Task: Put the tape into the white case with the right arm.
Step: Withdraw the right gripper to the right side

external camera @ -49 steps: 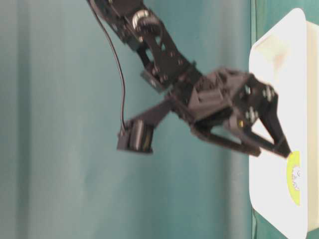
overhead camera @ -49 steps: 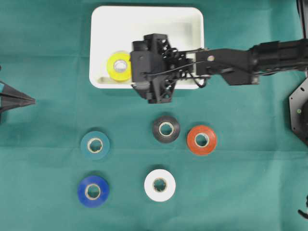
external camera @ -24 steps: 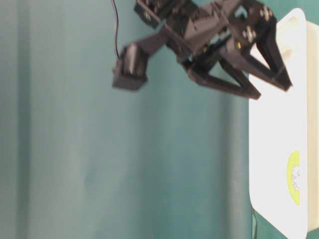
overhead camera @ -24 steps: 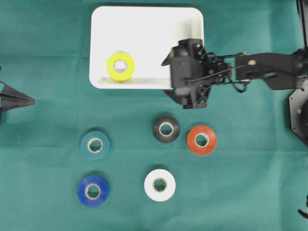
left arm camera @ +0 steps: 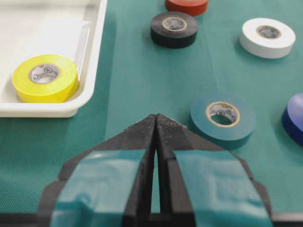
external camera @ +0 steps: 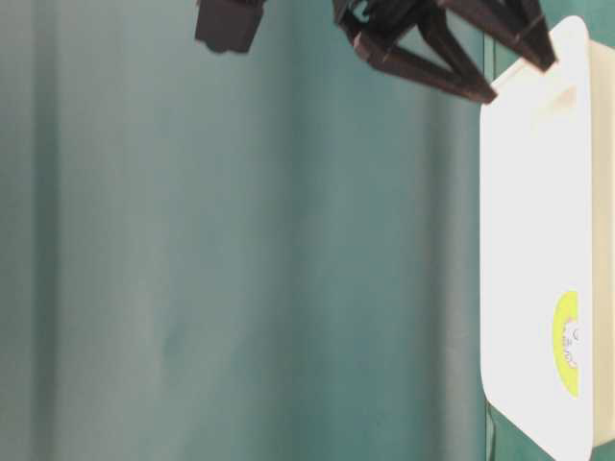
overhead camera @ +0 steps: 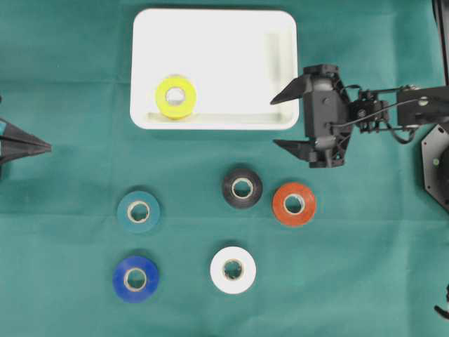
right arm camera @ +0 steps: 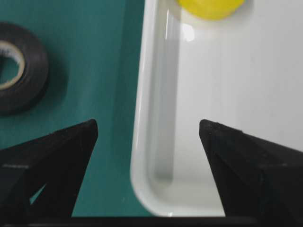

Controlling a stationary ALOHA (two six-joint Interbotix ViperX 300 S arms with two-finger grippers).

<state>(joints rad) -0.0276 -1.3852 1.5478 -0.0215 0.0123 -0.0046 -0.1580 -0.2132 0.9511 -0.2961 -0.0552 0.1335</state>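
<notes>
Six tape rolls are in view, and no brand or label on any of them can be read; the print on the inner cores is too small to make out. The yellow roll (overhead camera: 175, 97) lies flat inside the white case (overhead camera: 214, 21), near its front left corner, just beside the rim. It is a bright yellow ring with a pale core. On the green desk (overhead camera: 70, 295) lie the black roll (overhead camera: 242, 187), the red roll (overhead camera: 294, 203), the teal roll (overhead camera: 138, 211), the blue roll (overhead camera: 135, 279) and the white roll (overhead camera: 233, 270), all apart from one another. The right gripper (overhead camera: 279, 121) hangs beside the case's right front corner, jaws spread wide and holding nothing. The left gripper (left arm camera: 155, 124) has its jaws pressed together, at the desk's left edge.
</notes>
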